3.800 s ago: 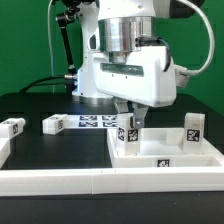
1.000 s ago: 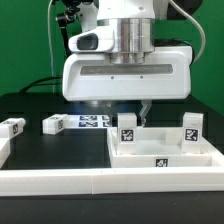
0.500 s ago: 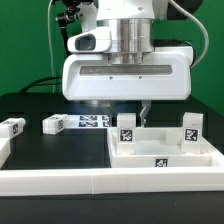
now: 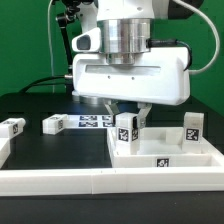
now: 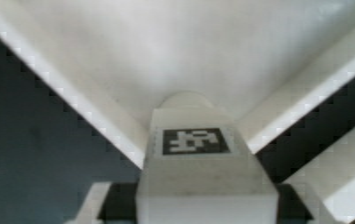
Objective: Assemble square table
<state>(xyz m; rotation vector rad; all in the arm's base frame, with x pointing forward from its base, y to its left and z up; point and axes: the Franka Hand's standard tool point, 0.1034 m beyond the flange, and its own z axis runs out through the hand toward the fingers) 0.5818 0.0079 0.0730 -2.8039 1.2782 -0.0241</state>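
Jaws clamp top of upright leg point(image 4: 126, 131) at 8 o'clock corner of tabletop point(image 4: 190, 157). 2nd leg point(image 4: 193, 128) upright at its 4 o'clock corner. 3rd leg point(image 4: 12, 127) & 4th leg point(image 4: 53, 124) lie on black worktop point(image 4: 60, 152) toward 9 o'clock. Marker board point(image 4: 93, 122) sits btwn 4th leg & clamped one.

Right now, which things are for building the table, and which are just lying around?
For the table:
tabletop
held leg, in the gripper
upright leg, standing on the tabletop
far-left leg, loose
lying leg, loose

Just lying about:
marker board
border rail
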